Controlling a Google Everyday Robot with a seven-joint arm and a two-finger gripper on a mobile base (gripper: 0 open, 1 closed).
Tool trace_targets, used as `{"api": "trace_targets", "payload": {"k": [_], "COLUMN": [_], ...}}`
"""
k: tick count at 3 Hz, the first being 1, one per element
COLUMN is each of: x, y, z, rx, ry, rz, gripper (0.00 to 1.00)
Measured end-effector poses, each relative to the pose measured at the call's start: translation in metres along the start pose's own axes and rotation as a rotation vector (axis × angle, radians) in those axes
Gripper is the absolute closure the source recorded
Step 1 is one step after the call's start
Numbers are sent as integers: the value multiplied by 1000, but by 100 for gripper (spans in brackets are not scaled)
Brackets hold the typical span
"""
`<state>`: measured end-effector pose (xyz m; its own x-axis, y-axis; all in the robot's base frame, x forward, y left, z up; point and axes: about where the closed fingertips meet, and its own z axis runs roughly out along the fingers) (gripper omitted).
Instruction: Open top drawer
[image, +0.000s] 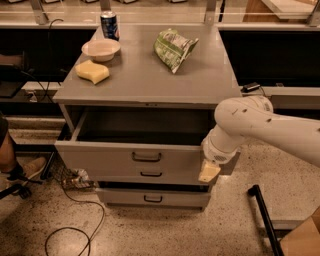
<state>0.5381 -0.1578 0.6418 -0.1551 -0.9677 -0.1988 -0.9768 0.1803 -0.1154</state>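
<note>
Three grey metal drawers (150, 174); one blue can (109, 25), pale round bowl (101, 49), yellow sponge (92, 71), green crinkled bag (174, 47); one gripper (209, 171) at the top drawer (110, 159) front's right end.

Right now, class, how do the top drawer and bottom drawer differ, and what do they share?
The top drawer is pulled out, its inside showing; the bottom drawer sits further back, inside hidden. The top drawer looks wider and taller than the bottom drawer. The claw hangs at the top drawer's front corner, above the bottom drawer. Both are grey with small dark centre handles.
</note>
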Motion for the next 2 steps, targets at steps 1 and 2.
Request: {"api": "trace_targets", "payload": {"k": [1, 2], "x": [1, 1], "y": [2, 2], "z": [-2, -4], "rx": [-6, -6], "ry": [0, 0], "rz": [7, 7], "gripper": [66, 89]}}
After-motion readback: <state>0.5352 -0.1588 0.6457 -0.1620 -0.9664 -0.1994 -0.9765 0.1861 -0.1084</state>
